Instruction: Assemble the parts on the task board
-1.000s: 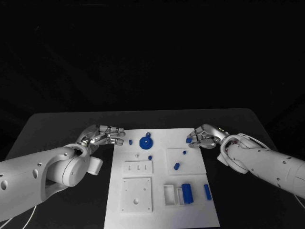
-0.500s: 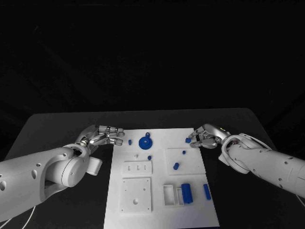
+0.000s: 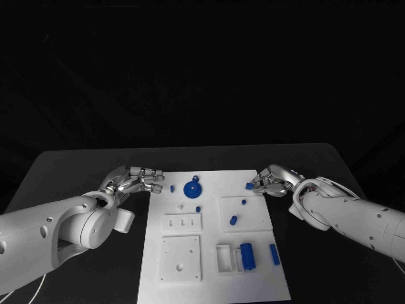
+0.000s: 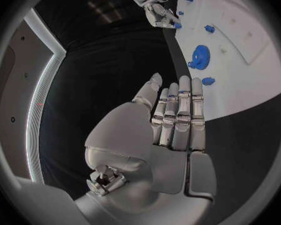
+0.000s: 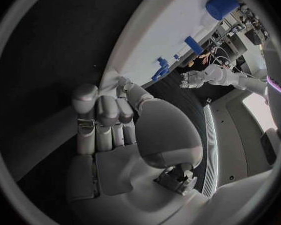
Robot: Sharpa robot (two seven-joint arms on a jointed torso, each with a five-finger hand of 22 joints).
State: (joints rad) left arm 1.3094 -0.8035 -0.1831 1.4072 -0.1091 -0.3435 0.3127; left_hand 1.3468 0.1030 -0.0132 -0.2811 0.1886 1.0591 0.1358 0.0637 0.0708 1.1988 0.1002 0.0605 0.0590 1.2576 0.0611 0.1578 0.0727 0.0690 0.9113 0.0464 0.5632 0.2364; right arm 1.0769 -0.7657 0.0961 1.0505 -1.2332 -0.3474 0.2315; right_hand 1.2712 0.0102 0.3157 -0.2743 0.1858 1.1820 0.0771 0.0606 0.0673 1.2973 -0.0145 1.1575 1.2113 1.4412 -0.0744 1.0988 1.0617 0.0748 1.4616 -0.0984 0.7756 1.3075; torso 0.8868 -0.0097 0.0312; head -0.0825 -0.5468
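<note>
The white task board (image 3: 216, 278) lies in the middle of the table. Near its far edge a blue gear (image 3: 193, 188) lies flat, with a small blue part (image 3: 173, 188) just to its left. My left hand (image 3: 138, 180) hovers at the board's far left corner, next to that part, fingers straight and side by side (image 4: 178, 120), holding nothing. At the far right corner my right hand (image 3: 272, 180) has its fingers curled (image 5: 106, 120), and the fingertips are just beside a small blue part (image 3: 251, 186). The same part (image 4: 177, 25) sits at those fingertips in the left wrist view.
More blue parts sit on the board: a small one (image 3: 199, 209) mid-board, two on the raised right square (image 3: 233, 220), and a cylinder (image 3: 248, 254) with a bar (image 3: 274, 253) near the front right. White blocks (image 3: 181, 256) stand at the front left. Black table surrounds the board.
The right hand has shifted very slightly at the board's far right corner. The left hand and the parts on the board stay where they were.
</note>
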